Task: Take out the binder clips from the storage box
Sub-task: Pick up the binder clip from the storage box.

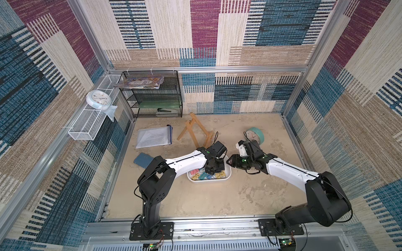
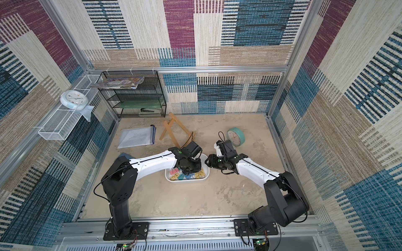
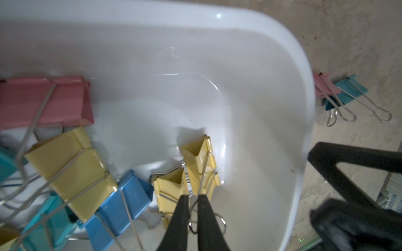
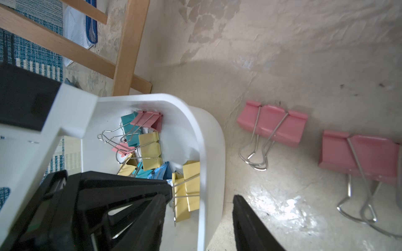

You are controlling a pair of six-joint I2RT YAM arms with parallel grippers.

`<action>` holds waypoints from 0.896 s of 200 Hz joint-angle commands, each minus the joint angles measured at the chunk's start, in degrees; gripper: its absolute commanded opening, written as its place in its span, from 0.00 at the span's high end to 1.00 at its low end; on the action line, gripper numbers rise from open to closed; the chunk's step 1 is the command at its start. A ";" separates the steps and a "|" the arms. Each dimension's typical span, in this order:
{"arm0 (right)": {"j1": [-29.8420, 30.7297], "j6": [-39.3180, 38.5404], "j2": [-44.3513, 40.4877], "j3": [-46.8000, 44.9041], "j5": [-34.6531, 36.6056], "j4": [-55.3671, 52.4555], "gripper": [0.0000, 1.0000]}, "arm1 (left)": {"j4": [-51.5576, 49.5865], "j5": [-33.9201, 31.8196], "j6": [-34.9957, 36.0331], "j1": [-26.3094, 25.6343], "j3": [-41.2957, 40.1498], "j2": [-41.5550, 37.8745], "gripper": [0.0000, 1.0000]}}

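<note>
The left pincer point(image 3: 192, 206) is closed on the thin wire handle of a yellow clip point(image 3: 199, 160), which sits inside the white box point(image 3: 272, 87) near a rounded corner. A second yellow clip point(image 3: 171, 187) touches it. Other clips point(image 3: 71, 171) in blue, yellow, teal and pink are heaped farther along the box floor. The right pincer point(image 4: 198, 202) is open and holds nothing, one finger on either side of the box's end wall; I cannot tell whether it touches. Two pink clips point(image 4: 272, 123) lie on the tabletop point(image 4: 282, 54) just beside the box.
</note>
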 commanded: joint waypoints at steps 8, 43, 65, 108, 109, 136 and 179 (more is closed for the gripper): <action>-0.03 0.10 -0.71 -0.31 -0.13 0.58 0.46 | 0.69 0.32 -0.26 -0.11 -0.36 -0.56 1.00; -0.03 -0.01 -1.08 -0.38 0.09 0.33 0.46 | 3.48 -1.14 -1.36 -0.15 -2.00 -2.93 1.00; -0.01 -0.09 -1.37 -0.51 0.18 0.25 0.46 | 6.70 -2.46 -1.29 -0.19 -4.07 -4.57 1.00; -0.05 0.17 -2.35 -1.14 0.08 0.63 0.46 | 18.77 -1.81 -0.71 -0.05 -9.00 -5.75 1.00; -0.06 0.17 -2.42 -1.13 0.09 0.66 0.46 | 19.12 -1.71 -0.64 -0.04 -9.10 -5.74 1.00; 0.02 0.12 -2.46 -1.11 0.05 0.28 0.46 | 28.00 -0.21 -1.49 0.18 -12.06 -4.96 1.00; 0.00 0.21 -3.43 -1.60 0.66 0.05 0.45 | 38.09 1.45 -3.10 0.81 -16.50 -5.79 1.00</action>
